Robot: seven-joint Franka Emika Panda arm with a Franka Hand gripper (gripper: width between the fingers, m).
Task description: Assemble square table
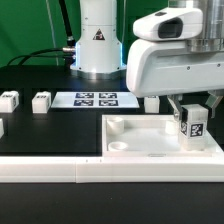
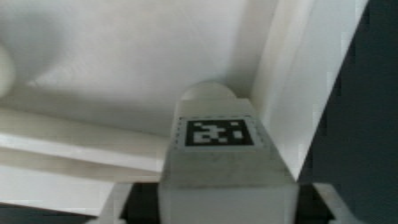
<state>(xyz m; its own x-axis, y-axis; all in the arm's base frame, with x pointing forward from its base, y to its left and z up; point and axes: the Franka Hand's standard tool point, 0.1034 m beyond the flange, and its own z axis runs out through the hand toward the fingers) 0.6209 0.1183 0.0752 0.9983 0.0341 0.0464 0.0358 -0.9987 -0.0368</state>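
**Item:** leg (image 1: 192, 125), tagged, pinched upright between the jaws of the gripper (image 1: 191, 110).
**Position:** over the slab (image 1: 140, 143), at its near corner on the exterior view's right. It seems to be close to touching, but the wrist view does not settle this.
**Handling:** keep the leg vertical, centre it on that corner, and lower it straight and slowly.

— behind the scene?
— bright green backdrop (image 1: 25, 20). green cable (image 1: 24, 56) across it at the exterior view's left.
— and below?
— black matte table (image 1: 50, 135) under soft even light. white border rail (image 1: 60, 170) along near edge, marker board (image 1: 95, 99) flat farther back.
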